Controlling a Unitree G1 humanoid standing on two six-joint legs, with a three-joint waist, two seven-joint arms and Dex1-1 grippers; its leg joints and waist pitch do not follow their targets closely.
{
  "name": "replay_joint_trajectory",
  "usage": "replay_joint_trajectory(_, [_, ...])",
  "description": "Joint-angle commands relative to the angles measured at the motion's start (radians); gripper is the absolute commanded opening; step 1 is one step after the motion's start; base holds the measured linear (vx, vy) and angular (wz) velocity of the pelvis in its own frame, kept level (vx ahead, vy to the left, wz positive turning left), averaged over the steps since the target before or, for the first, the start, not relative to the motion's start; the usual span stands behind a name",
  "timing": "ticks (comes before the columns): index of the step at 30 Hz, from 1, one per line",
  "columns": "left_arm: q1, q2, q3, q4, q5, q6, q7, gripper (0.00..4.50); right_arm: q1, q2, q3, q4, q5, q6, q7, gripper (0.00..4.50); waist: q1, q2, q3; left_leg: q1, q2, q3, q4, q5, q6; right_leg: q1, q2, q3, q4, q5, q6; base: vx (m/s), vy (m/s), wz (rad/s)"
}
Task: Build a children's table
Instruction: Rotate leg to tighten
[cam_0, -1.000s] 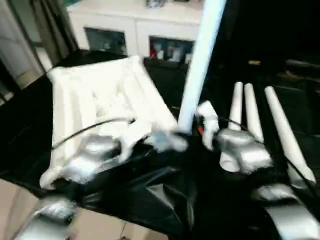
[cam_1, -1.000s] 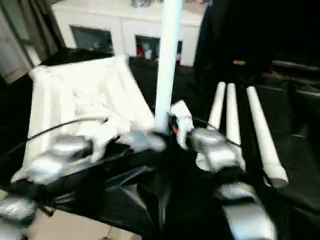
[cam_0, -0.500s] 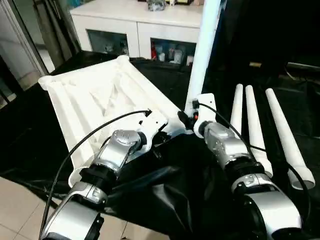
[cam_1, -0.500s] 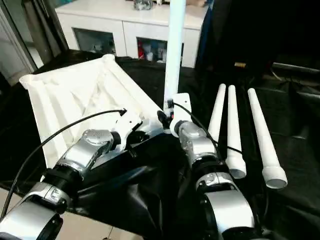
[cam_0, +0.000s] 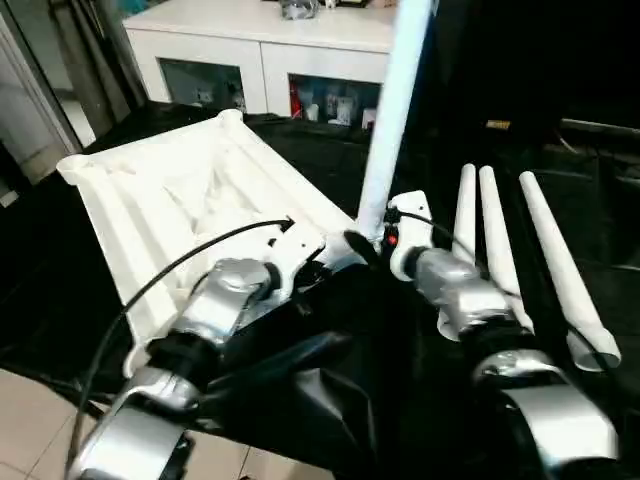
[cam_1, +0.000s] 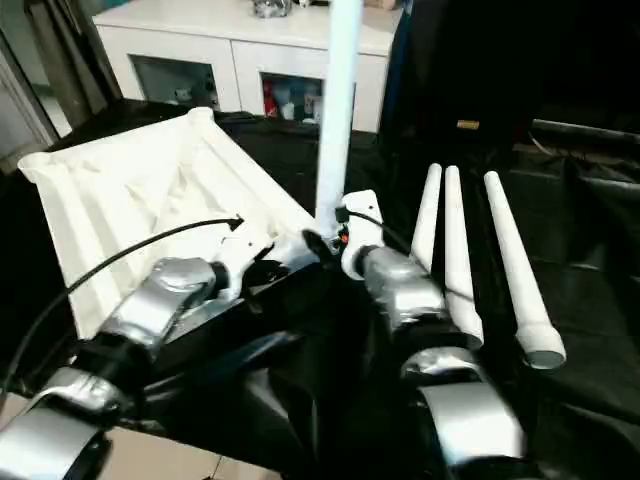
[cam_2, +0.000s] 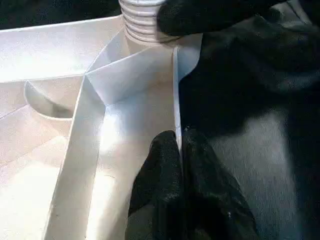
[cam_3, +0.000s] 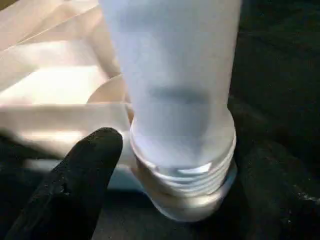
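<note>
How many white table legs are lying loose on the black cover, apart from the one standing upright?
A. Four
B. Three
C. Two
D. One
B. Three loose legs lie side by side on the black cover to the robot's right, while a fourth, the upright leg, stands at the near corner of the tabletop.

The upright leg (cam_0: 393, 120) runs off the picture's top edge, so its upper end is cut off, and its threaded foot is partly covered by the right gripper (cam_3: 150, 165). The tabletop's (cam_0: 170, 200) near edge is hidden behind the left forearm (cam_0: 220, 300).
</note>
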Motion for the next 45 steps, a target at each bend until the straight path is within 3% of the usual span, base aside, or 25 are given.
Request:
replay_joint_trajectory(1, [0.008,0.012,-0.020,-0.059,-0.020,-0.040,-0.054,0.00,0.004,-0.005,0.039,-0.046,-0.005,0.003,0.088,3.85,0.008,-0.006,-0.071,0.001,0.059,-0.020,-0.056,-0.065,0.108,0.067,-0.098,0.057,-0.066,0.011,-0.244,0.000,0.000,0.00])
replay_joint_trajectory(5, [0.048,0.059,-0.038,-0.128,-0.052,-0.065,-0.164,0.00,0.014,-0.057,0.051,-0.079,-0.006,-0.003,0.187,3.85,0.018,-0.003,-0.071,0.003,0.065,-0.018,-0.054,-0.063,0.119,0.062,-0.097,0.056,-0.060,0.030,-0.262,0.000,0.000,0.00])
replay_joint_trajectory(7, [0.063,0.076,-0.041,-0.152,-0.062,-0.073,-0.200,0.00,0.021,-0.073,0.057,-0.098,0.006,0.008,0.224,3.85,0.023,0.000,-0.069,0.008,0.066,-0.017,-0.054,-0.074,0.114,0.057,-0.096,0.056,-0.063,0.013,-0.261,0.000,0.000,0.00])
replay_joint_trajectory(10, [0.087,0.097,-0.041,-0.178,-0.076,-0.087,-0.245,0.00,0.035,-0.100,0.075,-0.124,0.011,0.018,0.274,3.85,0.028,-0.001,-0.067,0.006,0.066,-0.018,-0.057,-0.087,0.102,0.059,-0.096,0.056,-0.065,-0.006,-0.253,0.000,0.000,0.00])
replay_joint_trajectory(15, [0.096,0.107,-0.038,-0.186,-0.081,-0.089,-0.261,0.00,0.056,-0.121,0.107,-0.141,-0.008,0.011,0.330,3.51,0.032,-0.002,-0.067,0.006,0.064,-0.018,-0.059,-0.105,0.079,0.061,-0.096,0.057,-0.068,-0.049,-0.239,0.000,0.000,0.00])
replay_joint_trajectory(20, [0.099,0.110,-0.036,-0.189,-0.082,-0.087,-0.269,0.00,0.069,-0.133,0.124,-0.151,-0.023,0.012,0.349,3.51,0.033,-0.003,-0.070,0.003,0.062,-0.019,-0.055,-0.072,0.088,0.062,-0.095,0.056,-0.062,0.001,-0.242,0.000,0.000,0.00])
replay_joint_trajectory(23, [0.099,0.110,-0.033,-0.189,-0.080,-0.087,-0.275,0.00,0.079,-0.143,0.137,-0.162,-0.030,0.013,0.355,3.51,0.033,-0.004,-0.069,0.004,0.062,-0.019,-0.056,-0.080,0.088,0.063,-0.095,0.056,-0.065,-0.016,-0.238,0.000,0.000,0.00])
replay_joint_trajectory(33, [0.100,0.110,-0.032,-0.188,-0.080,-0.090,-0.278,0.00,0.074,-0.129,0.118,-0.150,-0.028,0.022,0.316,3.51,0.032,-0.004,-0.070,0.003,0.061,-0.019,-0.054,-0.070,0.092,0.062,-0.094,0.056,-0.063,-0.001,-0.241,0.000,0.000,0.00])
replay_joint_trajectory(39, [0.102,0.117,-0.029,-0.191,-0.081,-0.088,-0.282,0.00,0.077,-0.122,0.108,-0.158,0.006,0.057,0.338,2.94,0.034,-0.004,-0.073,0.003,0.062,-0.019,-0.052,-0.057,0.097,0.063,-0.094,0.055,-0.058,0.021,-0.245,0.000,0.000,0.00])
replay_joint_trajectory(45, [0.106,0.121,-0.029,-0.196,-0.083,-0.083,-0.289,0.00,0.087,-0.121,0.116,-0.157,0.001,0.060,0.341,2.83,0.034,-0.004,-0.072,0.004,0.062,-0.019,-0.053,-0.065,0.092,0.063,-0.095,0.055,-0.060,0.001,-0.242,0.000,0.000,0.00])
